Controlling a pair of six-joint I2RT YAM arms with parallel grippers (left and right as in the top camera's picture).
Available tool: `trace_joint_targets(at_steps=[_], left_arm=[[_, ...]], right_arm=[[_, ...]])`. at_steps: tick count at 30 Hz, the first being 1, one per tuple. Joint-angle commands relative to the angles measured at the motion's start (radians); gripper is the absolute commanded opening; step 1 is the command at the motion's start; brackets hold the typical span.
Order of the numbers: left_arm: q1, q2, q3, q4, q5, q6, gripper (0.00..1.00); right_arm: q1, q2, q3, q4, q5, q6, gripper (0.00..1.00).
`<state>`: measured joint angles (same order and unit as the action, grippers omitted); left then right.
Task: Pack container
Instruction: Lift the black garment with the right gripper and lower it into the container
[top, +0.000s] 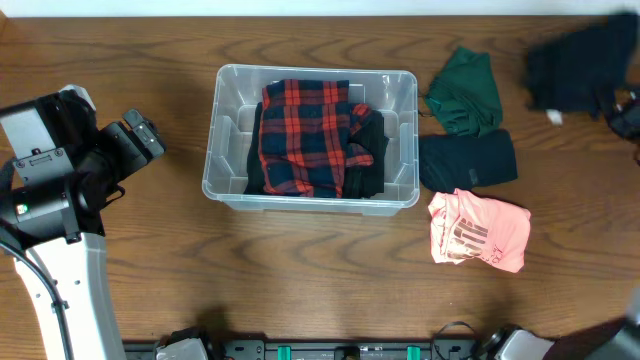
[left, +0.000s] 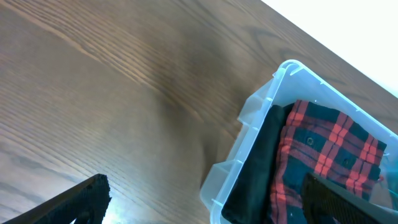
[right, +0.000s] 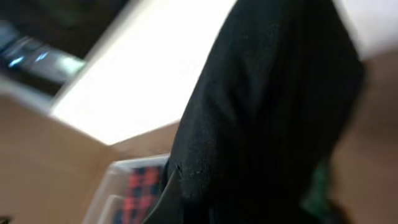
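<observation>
Clear container (top: 213, 150) right of left fingers (left: 81, 200)

The overhead camera looks straight down on the whole table (top: 320, 270). The left wrist camera, well above the tabletop, faces right at the container (left: 245, 130), seeing its left end. The right wrist camera, close behind black cloth (right: 267, 106), glimpses that container too.

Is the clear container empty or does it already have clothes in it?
Partly filled: a red plaid garment lies inside the container, over dark clothing.
</observation>
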<state>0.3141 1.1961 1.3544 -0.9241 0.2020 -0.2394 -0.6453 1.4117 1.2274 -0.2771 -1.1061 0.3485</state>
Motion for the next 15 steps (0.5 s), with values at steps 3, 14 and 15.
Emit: trace_joint_targets(at_steps=[3,14,15], left_arm=[[0.005,0.004,-0.002,-0.003,-0.012,-0.002,0.98],[0.005,0.004,-0.002,-0.003,-0.012,-0.002,0.98],[0.005,0.004,-0.002,-0.003,-0.012,-0.002,0.98]], right_arm=[[0.217,-0.056,0.005,0.183,-0.062,0.264,0.01],[0.804,0.071,0.005,0.470,0.245,0.313,0.01],[0.845,0.093,0.005,0.500,0.266,0.314,0.01]])
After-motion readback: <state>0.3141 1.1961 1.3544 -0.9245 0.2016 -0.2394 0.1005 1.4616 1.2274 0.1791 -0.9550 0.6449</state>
